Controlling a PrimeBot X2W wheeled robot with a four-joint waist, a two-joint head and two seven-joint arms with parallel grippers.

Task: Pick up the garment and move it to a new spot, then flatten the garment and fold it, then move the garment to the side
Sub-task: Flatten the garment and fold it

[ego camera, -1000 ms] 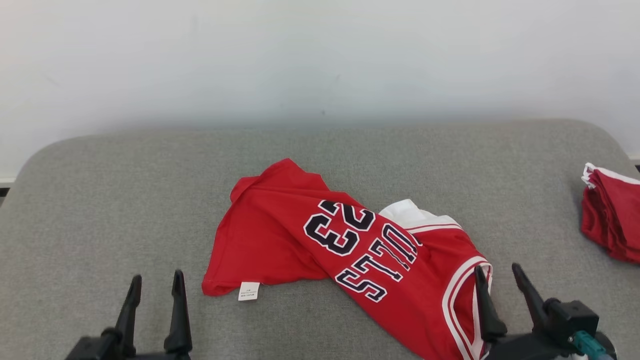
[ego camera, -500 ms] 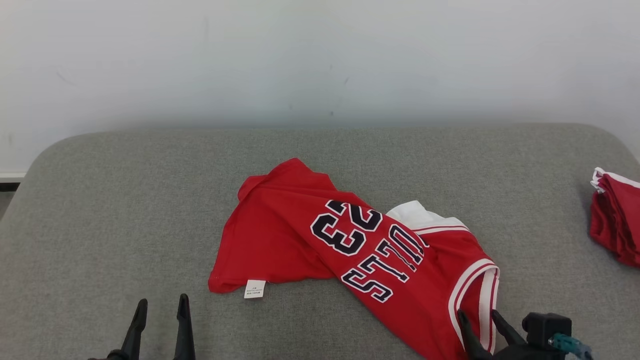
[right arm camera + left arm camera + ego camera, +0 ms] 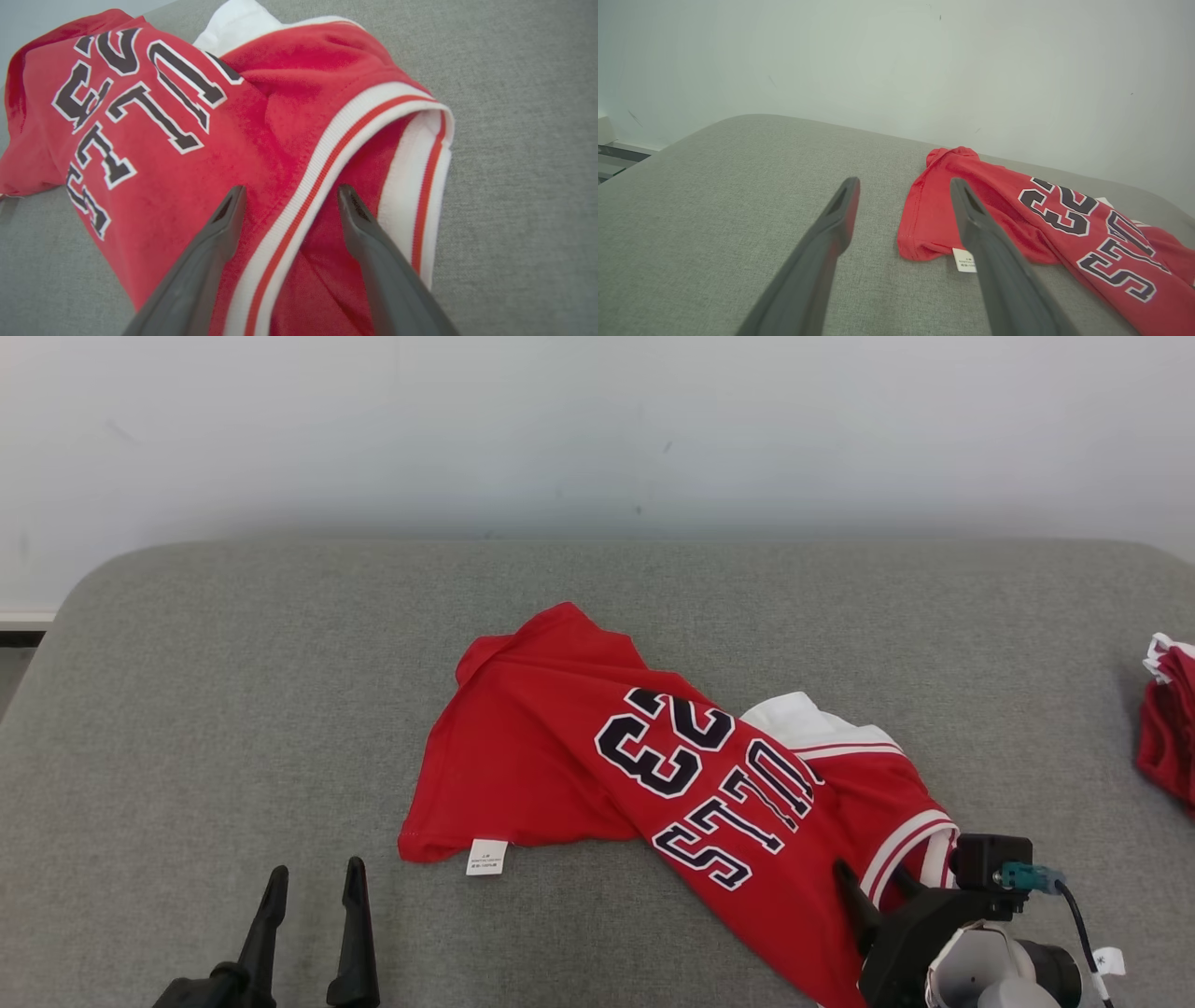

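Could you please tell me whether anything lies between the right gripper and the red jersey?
Nothing visible does. The right gripper is open directly over the red jersey, its fingers either side of the white-and-red striped trim, with no other object between them.

A crumpled red jersey (image 3: pixel 560 775) with black-and-white lettering and white striped trim is lying on the grey fabric-covered surface (image 3: pixel 233 709). A small white label (image 3: pixel 486 857) is sticking out at its near left hem. The left gripper (image 3: pixel 316 866) is pointing forward with its fingers spread, near the label but clear of the jersey. The right gripper (image 3: pixel 870 873) is holding its fingers spread over the striped trim. A second red garment (image 3: pixel 1167 737) is lying at the right edge.
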